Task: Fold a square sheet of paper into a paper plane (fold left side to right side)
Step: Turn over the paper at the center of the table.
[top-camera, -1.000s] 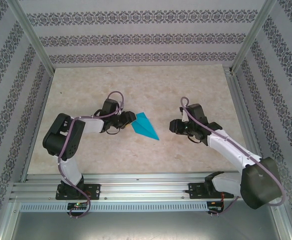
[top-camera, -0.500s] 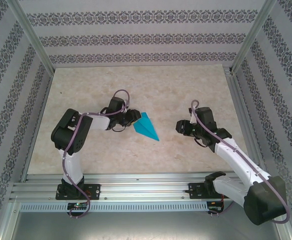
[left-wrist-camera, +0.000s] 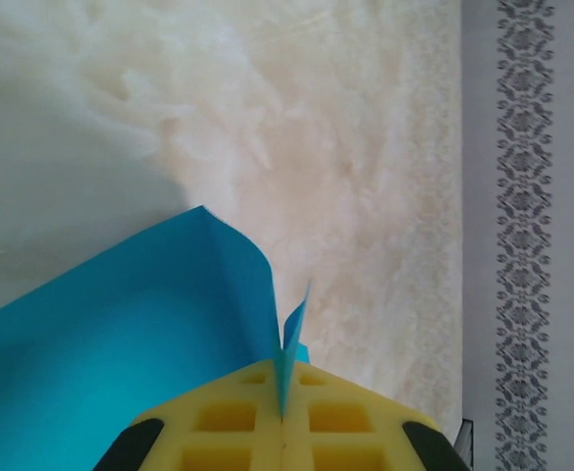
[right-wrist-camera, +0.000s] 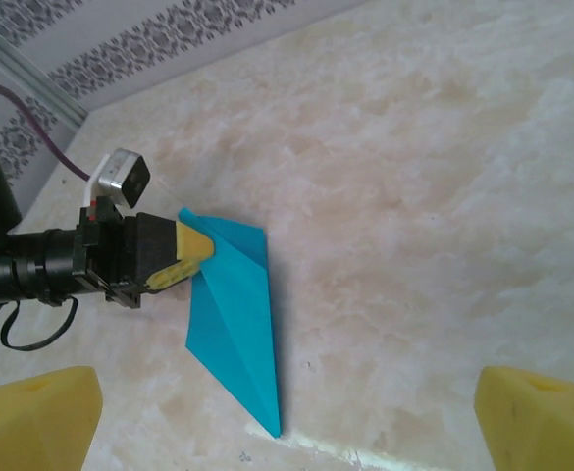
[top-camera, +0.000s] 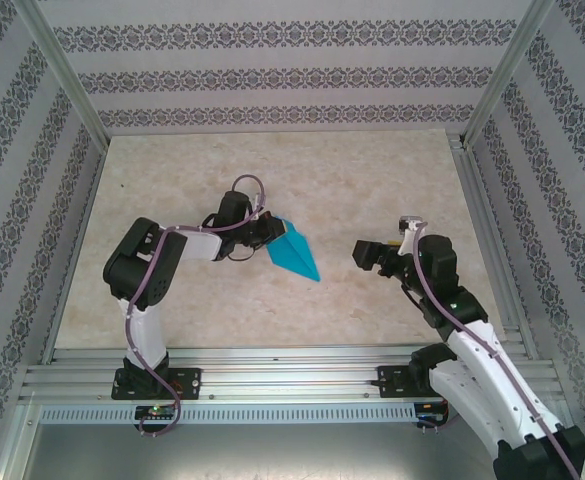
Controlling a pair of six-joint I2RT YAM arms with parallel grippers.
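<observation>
The cyan-blue sheet of paper (top-camera: 294, 255) is folded into a narrow pointed dart lying mid-table, tip toward the near right. My left gripper (top-camera: 270, 235) is shut on its wide back end. In the left wrist view the yellow pads (left-wrist-camera: 237, 422) press together with a thin paper edge (left-wrist-camera: 285, 353) pinched between them, and a blue flap (left-wrist-camera: 100, 334) spreads to the left. The right wrist view shows the dart (right-wrist-camera: 233, 314) flat on the table, with the left gripper's fingers (right-wrist-camera: 183, 257) clamped on its corner. My right gripper (top-camera: 364, 253) stands open to the right of the dart, holding nothing.
The beige marbled tabletop (top-camera: 372, 180) is boxed in by patterned walls (top-camera: 272, 75) and aluminium posts (top-camera: 67, 75). A metal rail (top-camera: 272, 375) runs along the near edge by the arm bases.
My left gripper has closed on the paper's wide end. The right gripper has opened wide and drifted slightly right, with its arm swinging back toward the near edge.
</observation>
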